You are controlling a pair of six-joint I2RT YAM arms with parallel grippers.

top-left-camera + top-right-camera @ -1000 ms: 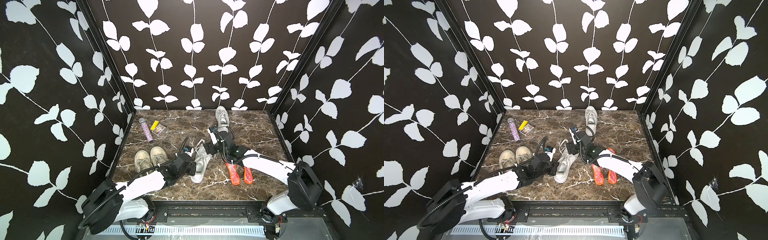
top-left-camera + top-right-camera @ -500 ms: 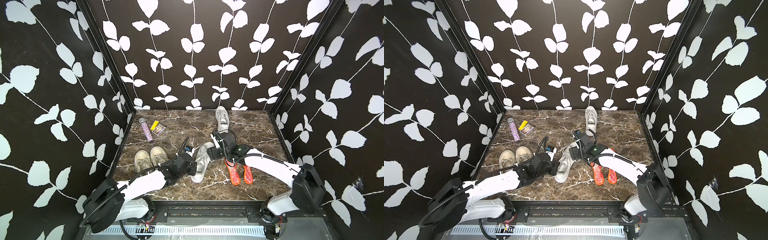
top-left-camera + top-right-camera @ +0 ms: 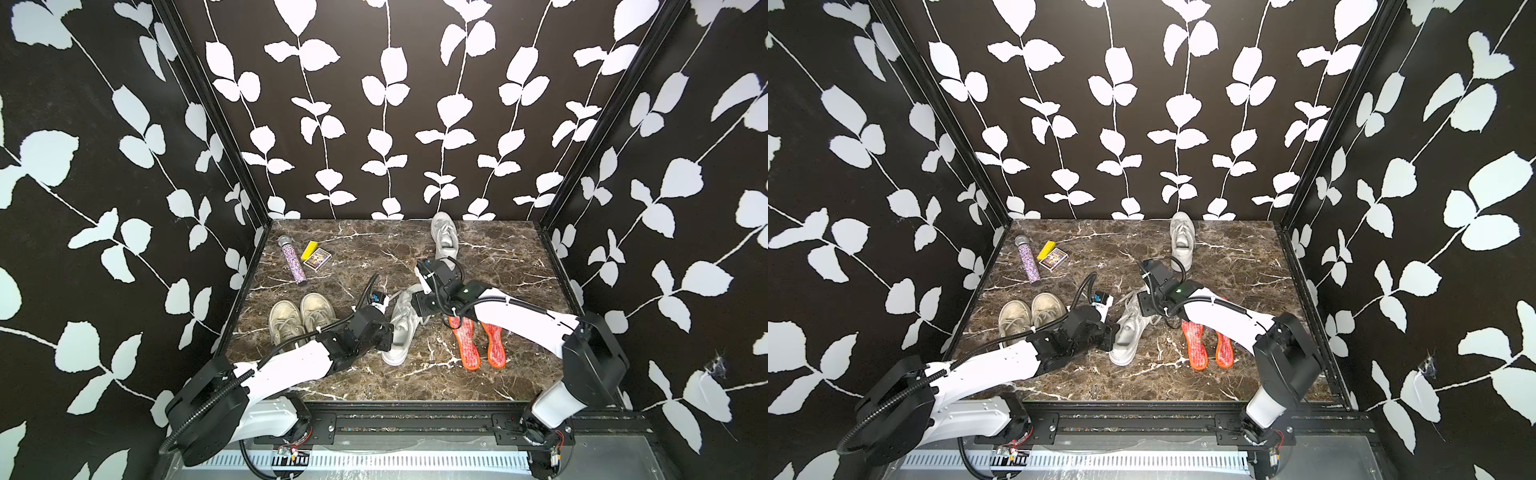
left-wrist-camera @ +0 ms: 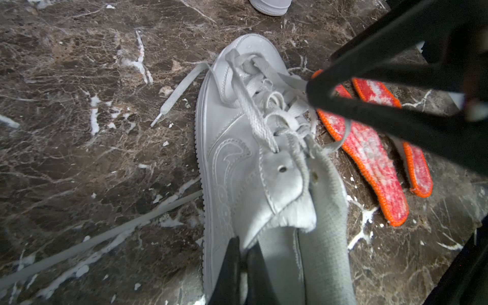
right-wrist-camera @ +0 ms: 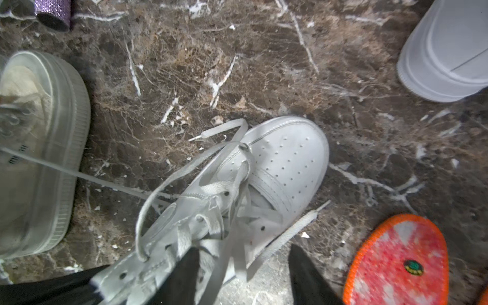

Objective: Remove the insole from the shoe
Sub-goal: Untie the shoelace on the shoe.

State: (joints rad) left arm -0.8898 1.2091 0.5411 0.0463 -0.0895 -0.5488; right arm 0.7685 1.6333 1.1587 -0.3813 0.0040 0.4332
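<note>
1. L end effector: clamped shut, pinching side wall of white sneaker at the collar. One finger outside the upper, its mate inside the opening.
2. R end effector: parted, nothing gripped. Straddling laced mid-part of same sneaker: one finger down among the laces by the tongue, the other off to the sneaker's side, w/ a strip of bare stone visible between it and the upper.
3. Sneaker: sole down, mid-worktop, toe pointing away from robot base, heel nearest. Laces slack, ends trailing onto the stone. Tongue pulled up, grey mesh lining showing in left wrist view.
4. Inside of sneaker: footbed hidden by tongue & fingers. Can't tell if an insole sits in there.
5. Two red insoles, orange edging, flat on worktop side by side, just beside sneaker on R arm's side. Far ends tucked under R forearm in both top views.
6. Further out, L arm's side: pair of beige canvas shoes, side by side, toes away from base, near L arm but apart from it.
7. Back of worktop: second white sneaker near rear wall, behind R end effector.
8. Back-left corner: purple glitter tube lying down, yellow block & small card box just beside it.
</note>
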